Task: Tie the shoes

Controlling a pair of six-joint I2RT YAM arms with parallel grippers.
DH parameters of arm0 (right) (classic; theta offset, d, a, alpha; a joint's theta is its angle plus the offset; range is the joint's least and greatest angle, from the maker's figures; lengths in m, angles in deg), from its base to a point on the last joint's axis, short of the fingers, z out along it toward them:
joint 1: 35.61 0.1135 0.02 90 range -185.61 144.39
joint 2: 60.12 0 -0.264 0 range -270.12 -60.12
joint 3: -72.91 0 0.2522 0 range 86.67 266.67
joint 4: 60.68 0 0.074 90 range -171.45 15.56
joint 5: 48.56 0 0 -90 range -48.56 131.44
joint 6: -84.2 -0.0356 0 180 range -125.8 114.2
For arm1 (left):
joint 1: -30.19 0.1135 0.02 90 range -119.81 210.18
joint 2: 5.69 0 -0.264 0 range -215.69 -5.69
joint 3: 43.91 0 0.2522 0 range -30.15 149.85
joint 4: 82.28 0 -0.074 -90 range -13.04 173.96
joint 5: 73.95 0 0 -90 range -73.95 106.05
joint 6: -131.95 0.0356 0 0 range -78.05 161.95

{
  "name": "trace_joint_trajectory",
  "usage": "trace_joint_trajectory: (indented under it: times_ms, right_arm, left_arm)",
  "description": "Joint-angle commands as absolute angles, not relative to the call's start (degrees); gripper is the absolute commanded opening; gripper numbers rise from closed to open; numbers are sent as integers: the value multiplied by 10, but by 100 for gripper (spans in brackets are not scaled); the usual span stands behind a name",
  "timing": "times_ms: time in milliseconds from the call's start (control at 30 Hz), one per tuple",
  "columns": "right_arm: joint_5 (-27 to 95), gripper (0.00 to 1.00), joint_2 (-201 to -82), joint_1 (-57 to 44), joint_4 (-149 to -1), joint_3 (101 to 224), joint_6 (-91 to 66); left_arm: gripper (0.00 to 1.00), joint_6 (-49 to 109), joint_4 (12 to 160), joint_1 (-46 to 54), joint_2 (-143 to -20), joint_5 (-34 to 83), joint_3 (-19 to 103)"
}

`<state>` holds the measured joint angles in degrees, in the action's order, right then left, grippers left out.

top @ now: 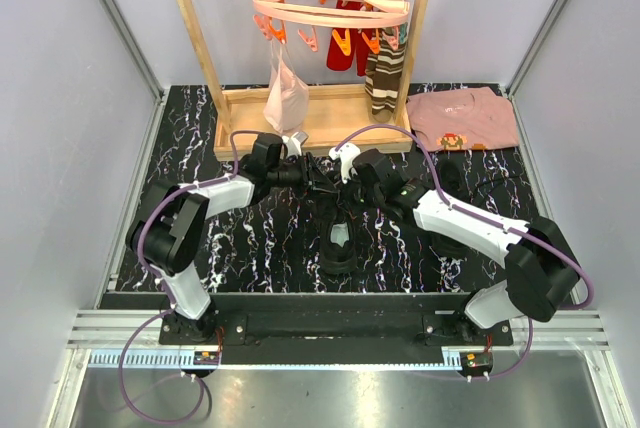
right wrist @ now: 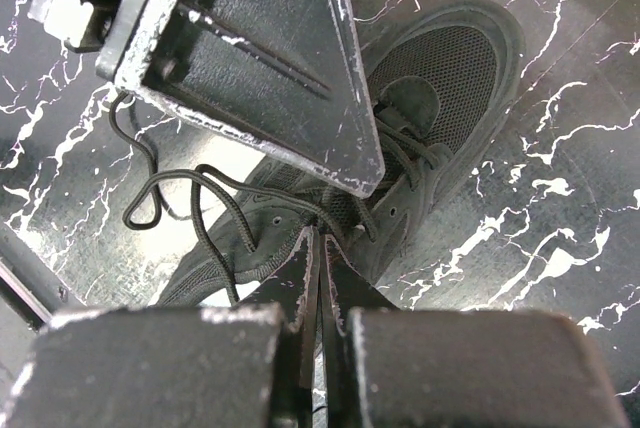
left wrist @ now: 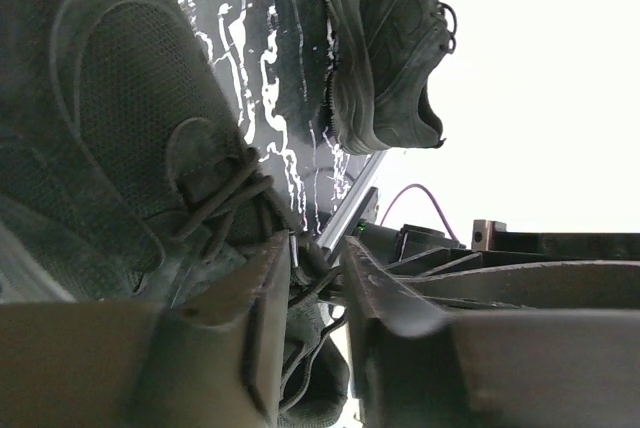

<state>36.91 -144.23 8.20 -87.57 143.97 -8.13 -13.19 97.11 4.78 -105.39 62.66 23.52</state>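
Black shoe [right wrist: 450,68], untied: right gripper [right wrist: 320,238] pinched together on a lace [right wrist: 200,188], likely for tension; left gripper [left wrist: 318,258] narrowly apart, poised to grasp.

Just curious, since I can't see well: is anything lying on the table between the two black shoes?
In the left wrist view, only bare black marbled table shows between the near shoe and the far shoe.

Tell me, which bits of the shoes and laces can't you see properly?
- Left wrist view: shadow hides whether the left jaws pinch the laces.
- Left wrist view: the far shoe is cut off by the top edge.
- Top view: both jaws cover the near shoe's laces, which are too thin and dark anyway.
- Right wrist view: the shut right jaws hide that shoe's heel.
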Motion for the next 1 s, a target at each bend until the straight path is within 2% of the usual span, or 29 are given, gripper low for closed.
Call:
trace_joint_trajectory:
  times_ms: [0,33,100,233,267,300,400,533,767,967]
  right_arm:
    - [390,0,-1420,78,-860,1438,-78]
    - [390,0,-1419,78,-860,1439,-78]
    - [387,0,-1418,78,-859,1441,-78]
    - [370,1,-1406,77,-860,1442,-76]
    - [363,10,-1398,77,-864,1443,-75]
    - [361,27,-1393,77,-868,1445,-73]
    - [336,42,-1365,74,-882,1449,-72]
    - [277,67,-1339,73,-886,1455,-40]
    - [124,70,-1406,76,-900,1511,0]
    - [151,68,-1499,117,-881,1562,13]
  left_arm:
    - [18,-159,1031,45,-1061,641,243]
    - [11,-160,1031,45,-1061,643,243]
    - [2,-160,1031,45,-1059,644,243]
    - [0,-144,1016,47,-1054,643,247]
    - [0,-138,1002,49,-1050,640,251]
    - [0,-131,995,52,-1047,637,252]
    - [0,-98,965,62,-1033,622,264]
    - [0,-50,928,83,-1015,603,281]
    - [0,0,883,117,-982,580,273]
    - [0,14,867,161,-983,603,272]
